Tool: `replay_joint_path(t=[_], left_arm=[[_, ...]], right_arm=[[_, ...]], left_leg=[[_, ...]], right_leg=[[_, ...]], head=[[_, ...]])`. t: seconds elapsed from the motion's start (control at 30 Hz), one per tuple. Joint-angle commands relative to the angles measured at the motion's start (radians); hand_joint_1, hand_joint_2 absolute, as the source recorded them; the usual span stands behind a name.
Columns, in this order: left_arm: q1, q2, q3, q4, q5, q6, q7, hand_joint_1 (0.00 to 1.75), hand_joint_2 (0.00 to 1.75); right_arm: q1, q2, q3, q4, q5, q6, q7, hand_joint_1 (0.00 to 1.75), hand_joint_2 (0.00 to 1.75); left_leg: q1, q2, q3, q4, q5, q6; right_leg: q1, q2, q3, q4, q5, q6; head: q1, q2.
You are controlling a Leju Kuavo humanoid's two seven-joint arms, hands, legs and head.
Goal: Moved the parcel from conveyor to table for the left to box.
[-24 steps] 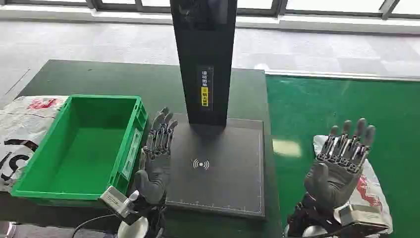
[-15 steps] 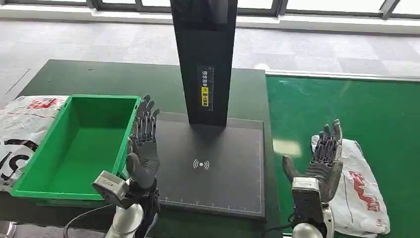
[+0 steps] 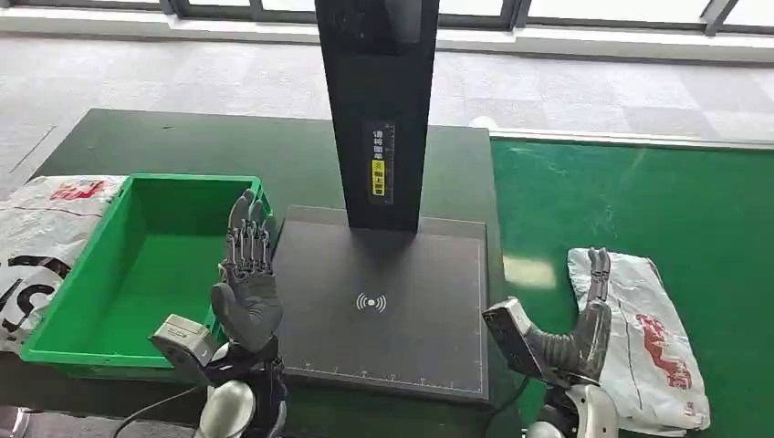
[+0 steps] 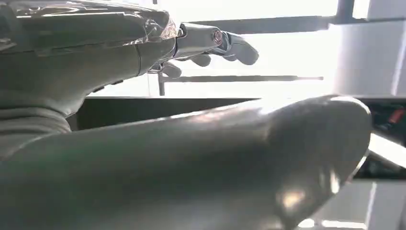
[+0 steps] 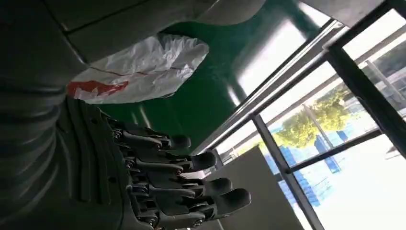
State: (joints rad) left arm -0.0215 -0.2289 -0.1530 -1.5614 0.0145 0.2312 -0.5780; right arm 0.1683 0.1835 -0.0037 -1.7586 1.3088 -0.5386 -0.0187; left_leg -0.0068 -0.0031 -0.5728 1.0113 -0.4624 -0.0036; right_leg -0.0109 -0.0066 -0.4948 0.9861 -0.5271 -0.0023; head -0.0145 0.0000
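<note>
A white plastic parcel (image 3: 648,338) with red print lies flat on the green conveyor belt (image 3: 630,201) at the right; the right wrist view shows the parcel (image 5: 139,69) too. My right hand (image 3: 584,319) stands edge-on just left of the parcel, fingers straight and held together (image 5: 177,187), holding nothing. My left hand (image 3: 245,283) is raised over the right rim of the green box (image 3: 137,265), upright, fingers close together, empty. In the left wrist view its fingers (image 4: 215,40) stretch out straight.
A black scanner pad (image 3: 392,301) with a tall black post (image 3: 376,109) sits on the dark table between my hands. Another white parcel (image 3: 41,237) lies left of the green box. Grey floor and windows lie beyond the table.
My left hand has drifted left, from over the pad's edge to over the box rim. My right hand has turned from palm-forward over the parcel to edge-on and dropped to its left.
</note>
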Motion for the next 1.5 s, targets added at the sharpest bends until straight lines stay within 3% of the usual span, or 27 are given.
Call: replay_joint_path(t=[0.03,0.3,0.43,0.7,0.8,1.03,1.17,1.5], left_arm=[[-0.003,-0.016,0.05,0.042,0.001,0.01,0.011,0.0,0.0],[-0.003,-0.016,0.05,0.042,0.001,0.01,0.011,0.0,0.0],[-0.039,-0.002,0.042,0.124,0.046,-0.011,0.062,0.0,0.0],[-0.083,-0.009,0.01,0.19,0.027,0.0,0.035,0.0,0.0],[-0.092,-0.011,0.003,0.199,0.022,0.004,0.038,0.0,0.0],[-0.09,-0.014,0.009,0.213,0.041,0.026,0.035,0.0,0.0],[-0.083,-0.014,0.02,0.246,0.057,0.015,0.02,0.0,0.0],[-0.109,-0.023,0.031,0.318,0.08,0.005,-0.006,0.0,0.0]], right_arm=[[-0.006,-0.002,-0.095,0.068,0.003,0.005,0.001,0.0,1.75],[-0.006,-0.002,-0.095,0.068,0.003,0.005,0.001,0.0,1.75],[0.008,-0.02,-0.2,0.146,0.007,0.06,0.052,0.0,1.75],[-0.018,-0.012,-0.396,0.275,-0.169,0.004,-0.094,0.0,1.75],[-0.089,-0.026,-0.438,0.376,-0.217,0.047,-0.114,0.0,1.75],[-0.263,-0.117,-0.524,0.621,-0.104,0.09,-0.027,0.0,1.75],[-0.279,-0.155,-0.525,0.67,-0.094,0.087,-0.033,0.0,1.75],[-0.3,-0.155,-0.516,0.753,-0.085,0.073,-0.044,0.0,1.75]], left_leg=[[0.001,0.001,0.002,-0.002,0.001,-0.001],[0.001,0.001,0.002,-0.002,0.001,-0.001],[0.001,-0.001,0.003,-0.002,0.001,0.0],[0.001,-0.003,0.002,-0.002,0.002,-0.001],[0.001,-0.001,0.002,-0.002,0.001,-0.001],[0.001,0.002,0.002,-0.002,0.002,0.0],[0.0,0.002,0.003,-0.003,0.002,0.0],[0.0,0.001,0.002,0.0,0.001,0.0]], right_leg=[[0.001,0.001,0.002,-0.003,0.001,0.0],[0.001,0.001,0.002,-0.003,0.001,0.0],[0.001,-0.001,0.003,-0.003,0.001,0.0],[0.001,-0.003,0.003,-0.004,0.002,0.001],[0.001,-0.001,0.002,-0.003,0.002,0.001],[0.001,0.002,0.002,-0.004,0.004,0.001],[0.0,0.003,0.002,-0.005,0.004,0.001],[0.0,0.002,0.002,-0.002,0.003,0.001]], head=[[0.0,0.0],[0.0,0.0],[0.0,0.0],[0.0,0.0],[0.0,0.0],[0.0,0.0],[0.0,0.0],[0.0,0.0]])
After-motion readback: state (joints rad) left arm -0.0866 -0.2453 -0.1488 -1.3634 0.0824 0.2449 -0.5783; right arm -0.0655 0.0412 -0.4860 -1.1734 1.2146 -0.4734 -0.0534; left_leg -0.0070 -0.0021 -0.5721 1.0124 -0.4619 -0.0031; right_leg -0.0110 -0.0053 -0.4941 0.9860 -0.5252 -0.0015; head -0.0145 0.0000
